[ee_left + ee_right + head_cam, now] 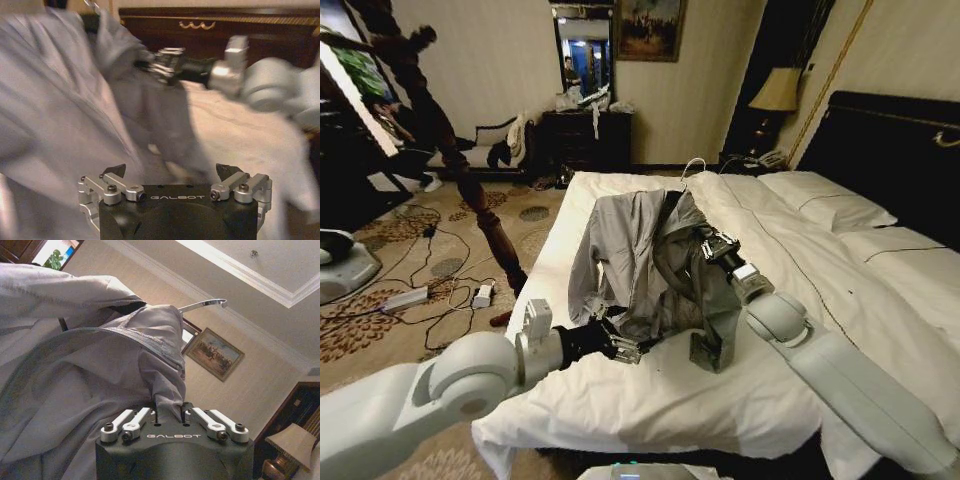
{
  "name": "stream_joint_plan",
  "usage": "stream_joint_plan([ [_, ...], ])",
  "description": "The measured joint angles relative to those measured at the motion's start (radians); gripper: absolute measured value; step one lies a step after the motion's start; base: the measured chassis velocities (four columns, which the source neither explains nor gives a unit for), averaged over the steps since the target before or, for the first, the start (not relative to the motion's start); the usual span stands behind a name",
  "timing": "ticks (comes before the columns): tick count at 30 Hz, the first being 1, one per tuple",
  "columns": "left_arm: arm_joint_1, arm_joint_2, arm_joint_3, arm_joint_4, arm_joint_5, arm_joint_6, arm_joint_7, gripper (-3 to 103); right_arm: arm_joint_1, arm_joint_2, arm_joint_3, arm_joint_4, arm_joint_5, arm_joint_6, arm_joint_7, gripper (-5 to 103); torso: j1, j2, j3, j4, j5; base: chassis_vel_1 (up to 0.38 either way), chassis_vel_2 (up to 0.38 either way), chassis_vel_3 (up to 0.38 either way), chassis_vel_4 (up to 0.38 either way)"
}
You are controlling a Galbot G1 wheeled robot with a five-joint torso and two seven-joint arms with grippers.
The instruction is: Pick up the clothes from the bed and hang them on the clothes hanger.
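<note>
The right gripper [712, 243] pinches the shirt [640, 260] by its collar, hanging long-axis down; the left gripper [628, 349], jaws spread, waits at the hem.

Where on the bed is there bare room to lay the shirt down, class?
Free: white duvet on the bed in front of both claws, and the strip between the shirt and the pillows. Crowded: the middle, around the left claw and right claw.

"GALBOT" on left gripper [172, 172] housing, right gripper [172, 415] (white lettering)
</note>
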Motion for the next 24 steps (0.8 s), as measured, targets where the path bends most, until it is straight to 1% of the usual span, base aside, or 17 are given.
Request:
stream_joint_plan([
  [1, -0.003, 0.001, 0.003, 0.007, 0.035, 0.0, 0.002, 100, -0.006, -0.003, 0.004, 0.001, 0.0, 0.001, -0.001, 19, 0.0, 0.0, 0.0, 0.0, 0.0, 0.0, 0.0, 0.0, 0.0],
  [2, -0.009, 0.006, 0.005, 0.02, 0.108, -0.006, 0.02, 100, -0.021, -0.012, 0.013, 0.004, -0.003, 0.005, -0.002, 19, 0.0, 0.0, 0.0, -0.0001, 0.0, 0.0, 0.0, 0.0, 0.0],
  [3, -0.009, 0.006, 0.005, 0.02, 0.108, -0.006, 0.02, 100, -0.021, -0.012, 0.013, 0.004, -0.003, 0.005, -0.002, 19, 0.0, 0.0, 0.0, -0.0001, 0.0, 0.0, 0.0, 0.0, 0.0],
  [4, -0.01, 0.01, 0.001, 0.022, 0.132, -0.011, 0.031, 100, -0.028, -0.015, 0.019, 0.004, -0.006, 0.009, -0.003, 19, 0.0, 0.0, 0.0, 0.0, 0.0, 0.0, 0.0, 0.0, 0.0],
  [6, -0.008, 0.021, -0.02, 0.022, 0.164, -0.034, 0.067, 100, -0.036, -0.018, 0.028, 0.004, -0.009, 0.011, -0.003, 19, 0.0, 0.0, 0.0, 0.0001, 0.0001, 0.0, 0.0, 0.0, 0.0],
  [8, -0.004, 0.034, -0.055, 0.021, 0.175, -0.051, 0.094, 100, -0.039, -0.023, 0.034, 0.005, -0.009, 0.014, -0.004, 19, 0.0, 0.0, 0.0, 0.0002, 0.0, 0.0, 0.0, 0.0, 0.0],
  [9, -0.004, 0.034, -0.055, 0.021, 0.175, -0.051, 0.094, 100, -0.039, -0.023, 0.034, 0.005, -0.009, 0.014, -0.004, 19, 0.0, 0.0, 0.0, 0.0002, 0.0, 0.0, 0.0, 0.0, 0.0],
  [11, 0.0, 0.043, -0.101, 0.03, 0.171, -0.065, 0.11, 100, -0.042, -0.025, 0.039, 0.008, -0.011, 0.017, -0.004, 19, 0.0, 0.0, 0.0, 0.0003, 0.0001, 0.0, 0.0, 0.0, 0.0],
  [12, 0.002, 0.045, -0.135, 0.04, 0.155, -0.071, 0.115, 100, -0.047, -0.027, 0.042, 0.012, -0.013, 0.02, -0.004, 19, 0.0, 0.0, 0.0, 0.0003, 0.0001, 0.0, 0.0, 0.0, 0.0],
  [13, 0.002, 0.045, -0.135, 0.04, 0.155, -0.071, 0.115, 100, -0.047, -0.027, 0.042, 0.012, -0.013, 0.02, -0.004, 19, 0.0, 0.0, 0.0, 0.0003, 0.0001, 0.0, 0.0, 0.0, 0.0],
  [17, -0.006, 0.043, -0.202, 0.084, 0.103, -0.088, 0.128, 100, -0.079, -0.032, 0.062, 0.025, -0.029, 0.036, -0.006, 19, 0.0, 0.0, 0.0, 0.0002, 0.0, 0.0, 0.0, 0.0, 0.0],
  [20, -0.02, 0.043, -0.212, 0.106, 0.083, -0.099, 0.138, 100, -0.092, -0.034, 0.073, 0.025, -0.042, 0.049, -0.009, 19, 0.0, 0.0, 0.0, 0.0002, 0.0, 0.0, 0.0, 0.0, 0.0],
  [23, -0.057, 0.039, -0.219, 0.166, 0.053, -0.127, 0.184, 100, -0.116, -0.038, 0.089, 0.03, -0.081, 0.083, -0.021, 19, 0.0, 0.0, 0.0, 0.0002, 0.0, 0.0, 0.0, 0.0, 0.0],
  [24, -0.057, 0.039, -0.219, 0.166, 0.053, -0.127, 0.184, 100, -0.116, -0.038, 0.089, 0.03, -0.081, 0.083, -0.021, 19, 0.0, 0.0, 0.0, 0.0002, 0.0, 0.0, 0.0, 0.0, 0.0],
])
